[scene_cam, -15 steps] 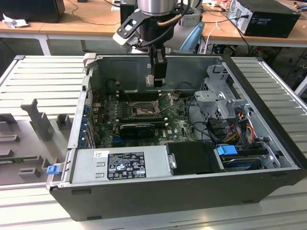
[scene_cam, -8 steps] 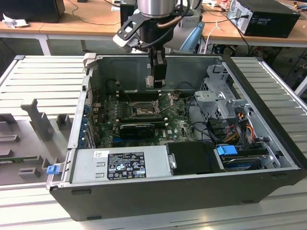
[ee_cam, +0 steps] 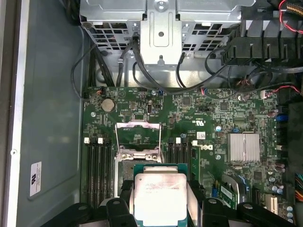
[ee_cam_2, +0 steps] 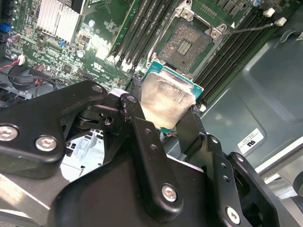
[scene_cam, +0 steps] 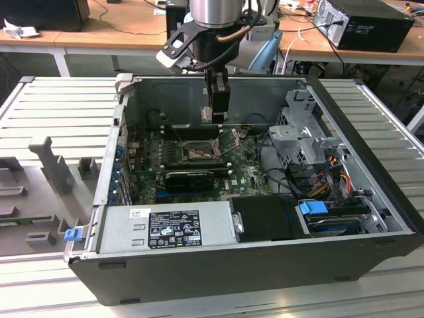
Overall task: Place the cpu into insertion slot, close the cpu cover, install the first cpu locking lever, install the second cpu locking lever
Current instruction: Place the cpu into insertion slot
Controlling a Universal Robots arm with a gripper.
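Silver cpu (ee_cam_2: 165, 101) in hand (ee_cam_2: 164, 109), insertion slot (ee_cam_2: 185, 46) open

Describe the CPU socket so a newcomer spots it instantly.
Inside the open black computer case, look at the green motherboard. The square dark socket with a silvery metal rim sits between banks of long black memory slots.
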